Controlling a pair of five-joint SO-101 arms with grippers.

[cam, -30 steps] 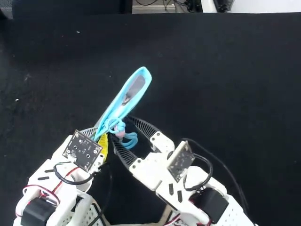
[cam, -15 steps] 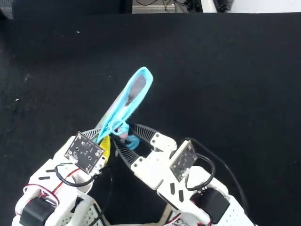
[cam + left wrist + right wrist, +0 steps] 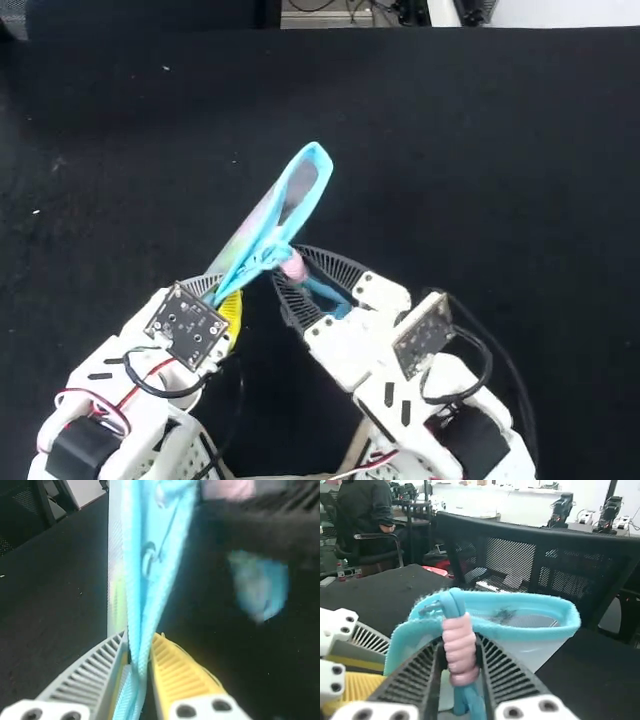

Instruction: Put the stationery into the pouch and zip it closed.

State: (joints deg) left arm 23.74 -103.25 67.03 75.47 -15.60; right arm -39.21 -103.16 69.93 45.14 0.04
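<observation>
The light-blue pouch is held up off the black bench. Its long axis runs from its near end, by the two arms, up and away toward its far, rounded end. The left gripper has that near end, its grey and yellow jaws clenched on the fabric edge. The right gripper sits just beside it, on the side where the zip runs, jaws clamped on the pink zip pull and its blue cord. So both arms are at the same end of the pouch, and the pull lies between them, touching the pouch's rim. In the right wrist view the mouth gapes open beyond the pull. Closing it therefore looks to depend on drawing the pull along the long axis toward the far end while the left jaws anchor the near end. Whether the stationery is inside cannot be told. No brand, label or writing on the pouch can be read.
</observation>
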